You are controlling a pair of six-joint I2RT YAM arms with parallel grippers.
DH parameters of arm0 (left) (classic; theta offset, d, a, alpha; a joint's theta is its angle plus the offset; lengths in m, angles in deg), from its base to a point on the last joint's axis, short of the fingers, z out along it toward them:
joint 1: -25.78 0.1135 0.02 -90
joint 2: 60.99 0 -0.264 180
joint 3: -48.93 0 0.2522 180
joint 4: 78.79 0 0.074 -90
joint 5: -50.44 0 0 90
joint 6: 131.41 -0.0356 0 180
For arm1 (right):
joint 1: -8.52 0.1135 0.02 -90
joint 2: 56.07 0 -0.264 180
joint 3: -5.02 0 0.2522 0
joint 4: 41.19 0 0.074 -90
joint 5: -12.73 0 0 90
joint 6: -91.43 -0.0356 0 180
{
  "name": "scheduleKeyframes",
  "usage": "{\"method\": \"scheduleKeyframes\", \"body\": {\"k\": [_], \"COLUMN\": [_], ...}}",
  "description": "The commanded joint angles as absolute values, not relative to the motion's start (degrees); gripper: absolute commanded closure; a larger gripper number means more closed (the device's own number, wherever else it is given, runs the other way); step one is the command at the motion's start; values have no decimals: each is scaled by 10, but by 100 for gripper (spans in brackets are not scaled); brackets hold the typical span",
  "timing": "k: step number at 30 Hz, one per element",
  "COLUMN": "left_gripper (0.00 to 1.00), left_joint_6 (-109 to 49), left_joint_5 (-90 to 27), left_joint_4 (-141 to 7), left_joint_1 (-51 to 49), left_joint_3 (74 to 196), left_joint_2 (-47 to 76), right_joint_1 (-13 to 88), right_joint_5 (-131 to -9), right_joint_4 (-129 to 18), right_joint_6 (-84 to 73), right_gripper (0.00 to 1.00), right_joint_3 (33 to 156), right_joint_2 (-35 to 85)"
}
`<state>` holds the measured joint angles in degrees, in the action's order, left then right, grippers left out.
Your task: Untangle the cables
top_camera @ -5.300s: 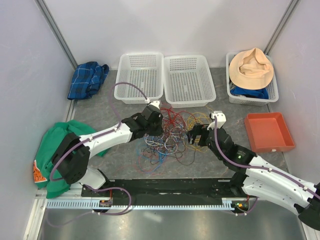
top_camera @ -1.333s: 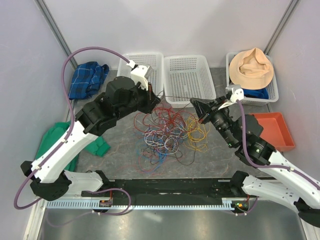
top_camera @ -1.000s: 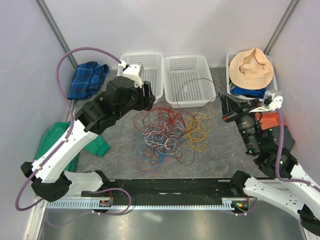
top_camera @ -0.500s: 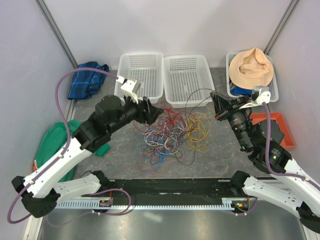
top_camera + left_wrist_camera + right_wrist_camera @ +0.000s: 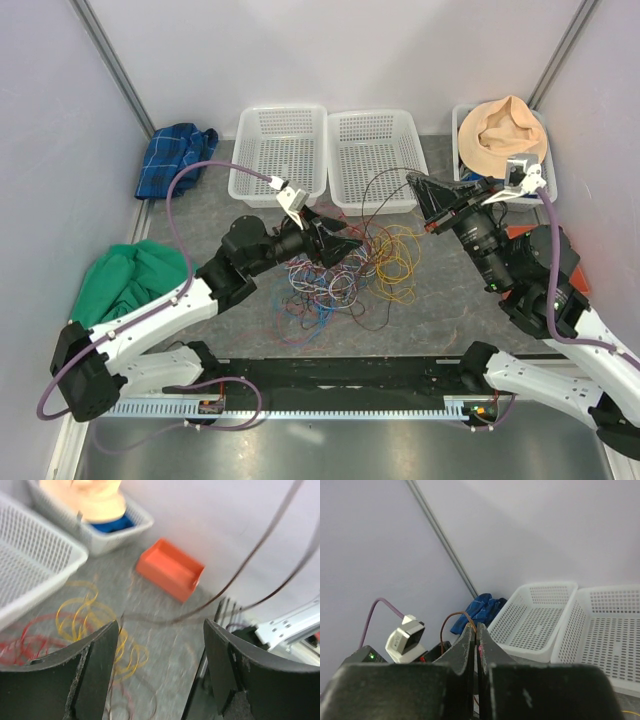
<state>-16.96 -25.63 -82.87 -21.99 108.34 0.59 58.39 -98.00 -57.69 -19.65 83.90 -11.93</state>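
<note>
Left hand (image 5: 348, 248) lower now, over cables (image 5: 340, 268); brown cable (image 5: 455, 612) in right hand (image 5: 413, 181)

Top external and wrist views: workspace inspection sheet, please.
Surface: grey mottled table.
Job's things: tangle of thin red, yellow, blue and white wires mid-table; dark brown wire arcs up from it.
Clutter: two white mesh baskets, empty; third white basket holding beige hat; orange tray; blue plaid cloth; green cloth.
Grippers: left gripper open above the tangle; right gripper raised, shut on the dark brown wire.
Cables: mauve hoses loop off both arms.
Surroundings: pale walls, nothing else seen.
</note>
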Motion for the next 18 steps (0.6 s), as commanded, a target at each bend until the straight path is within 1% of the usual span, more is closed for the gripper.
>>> {"method": "scheduleKeyframes", "body": {"k": [1,3,11,14,15,17,18], "left_gripper": [24,24,25,41,57,79,98], "left_joint_6": [-146,-146,-149,-151,-152,-156,-160], "left_joint_5": [-226,-217,-162,-141,-136,-138,-154], "left_joint_4": [-1006,-1039,-1069,-1071,-1067,-1046,-1034], "left_joint_1": [-231,-233,-254,-255,-255,-255,-255], "left_joint_3": [1081,1077,1092,1105,1114,1123,1132], "left_joint_2": [11,16,80,95,102,104,98], "right_joint_1": [584,583,584,584,584,584,584], "right_joint_5": [-952,-949,-927,-926,-926,-931,-934], "right_joint_4": [-582,-585,-575,-576,-576,-578,-581], "right_joint_6": [-219,-221,-237,-237,-237,-234,-232], "right_gripper": [100,100,100,100,100,100,100], "right_joint_3": [861,859,855,854,852,849,847], "right_joint_2": [-112,-112,-101,-98,-98,-101,-106]}}
